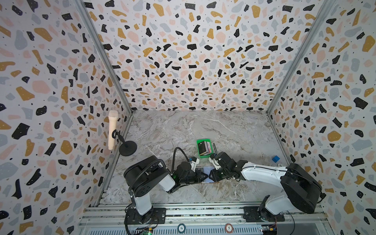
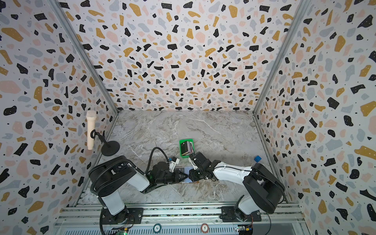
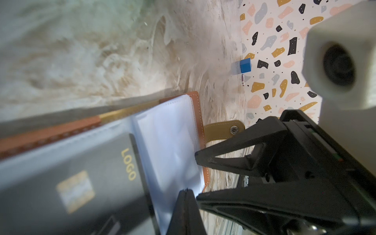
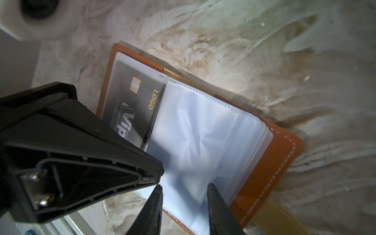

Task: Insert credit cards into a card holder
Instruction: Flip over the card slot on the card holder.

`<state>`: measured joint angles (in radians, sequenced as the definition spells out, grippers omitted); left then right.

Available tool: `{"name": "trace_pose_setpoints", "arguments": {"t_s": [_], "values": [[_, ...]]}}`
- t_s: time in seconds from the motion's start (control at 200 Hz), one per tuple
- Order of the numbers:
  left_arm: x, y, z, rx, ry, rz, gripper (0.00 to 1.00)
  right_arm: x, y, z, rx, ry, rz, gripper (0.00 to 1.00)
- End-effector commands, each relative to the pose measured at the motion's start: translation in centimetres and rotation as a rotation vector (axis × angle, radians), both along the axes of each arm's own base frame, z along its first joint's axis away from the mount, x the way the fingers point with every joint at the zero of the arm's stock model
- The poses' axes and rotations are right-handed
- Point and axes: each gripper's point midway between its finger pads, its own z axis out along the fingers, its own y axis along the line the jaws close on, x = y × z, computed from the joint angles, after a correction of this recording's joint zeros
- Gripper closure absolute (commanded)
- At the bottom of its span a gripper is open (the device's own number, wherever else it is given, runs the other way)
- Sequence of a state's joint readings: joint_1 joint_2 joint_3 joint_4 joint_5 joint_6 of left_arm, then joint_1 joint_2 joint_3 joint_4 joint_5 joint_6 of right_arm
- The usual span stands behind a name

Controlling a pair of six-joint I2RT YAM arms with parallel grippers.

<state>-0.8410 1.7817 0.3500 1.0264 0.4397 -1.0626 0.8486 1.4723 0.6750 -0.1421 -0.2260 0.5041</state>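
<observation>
The card holder (image 1: 206, 169) lies open and flat on the counter (image 1: 203, 126), low in the centre of both top views, hemmed in from left and right by the two arms meeting over it. A black card (image 4: 134, 109) already sits in the sleeve of its left page, one long edge along the fold. The right page shows only pale sleeves (image 4: 203, 132), fanned so that their outer edges step toward the brown stitched border. The snap tab (image 3: 223, 130) juts past that border.

The left pincer (image 3: 184, 191) is closed tight, tips together at the near edge of the pale sleeves; whether it pinches a sleeve I cannot tell. The right pincer (image 4: 184, 186) stands narrowly apart, its tips over that same edge and gripping nothing.

The other credit cards (image 1: 204, 148) stand on edge in a green tray (image 1: 203, 140) just above the holder in the frame, apart from it, with the right wrist close to the tray's lower right corner.

Beyond the tray the marble runs open to the back wall. A blue cube (image 1: 275, 158) sits near the right wall and a microphone (image 1: 112, 130) on its stand at the left edge, both well away from the arms.
</observation>
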Motion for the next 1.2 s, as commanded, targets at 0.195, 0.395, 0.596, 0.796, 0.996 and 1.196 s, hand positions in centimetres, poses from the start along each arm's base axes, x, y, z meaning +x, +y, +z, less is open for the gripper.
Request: {"name": "trace_pose_setpoints", "arguments": {"t_s": [0.195,0.395,0.596,0.796,0.996,1.196], "values": [[-1.0,2.0,-2.1,0.057,0.057,0.023,1.0,-0.2,1.1,0.3,0.027,0.006,0.024,0.61],[0.3,3.2,0.8,0.005,-0.004,0.087,1.0,-0.1,0.9,-0.4,0.009,0.01,0.023,0.62],[0.9,5.9,0.5,0.083,-0.02,0.156,1.0,-0.1,1.2,-0.5,0.017,0.012,0.033,0.62],[1.3,10.0,-1.6,0.234,-0.012,0.236,1.0,0.1,2.1,0.8,0.056,-0.002,0.054,0.62],[1.3,9.7,-1.3,0.236,-0.021,0.212,1.0,0.3,3.6,1.7,0.073,-0.018,0.083,0.62],[1.0,8.9,-1.4,0.201,-0.007,0.189,1.0,0.5,4.7,2.5,0.08,-0.037,0.097,0.61]]}}
